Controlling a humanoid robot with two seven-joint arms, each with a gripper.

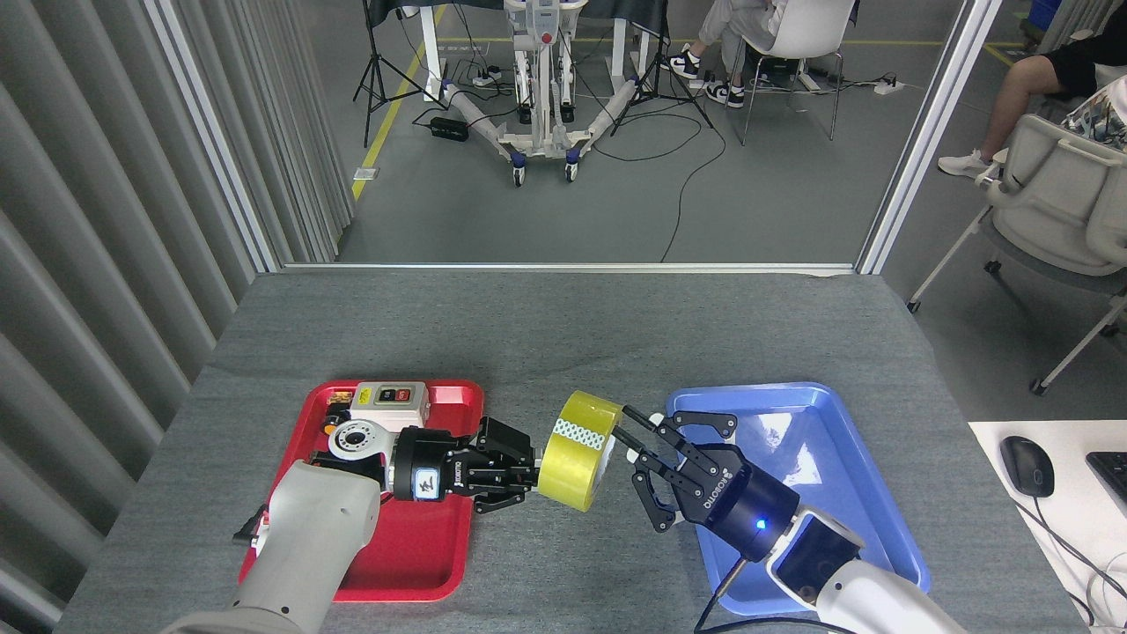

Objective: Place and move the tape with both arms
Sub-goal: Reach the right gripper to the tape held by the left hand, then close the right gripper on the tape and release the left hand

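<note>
The tape [574, 451], a yellow roll with a patterned tab on its rim, is held on edge well above the grey table, between the two trays. My left gripper [531, 472] reaches in from the red tray side and is shut on the roll's left rim. From over the blue tray, my right gripper [636, 468] is open and faces the roll's right face. Its upper fingertip [622, 421] is right at that face; whether it touches I cannot tell.
A red tray [440, 563] on the left holds a white switch box [390, 403] and small parts. A blue tray [836, 467] lies under my right arm. A white desk with a mouse [1027, 465] stands at the right. Beyond the table are seated people, chairs and cables.
</note>
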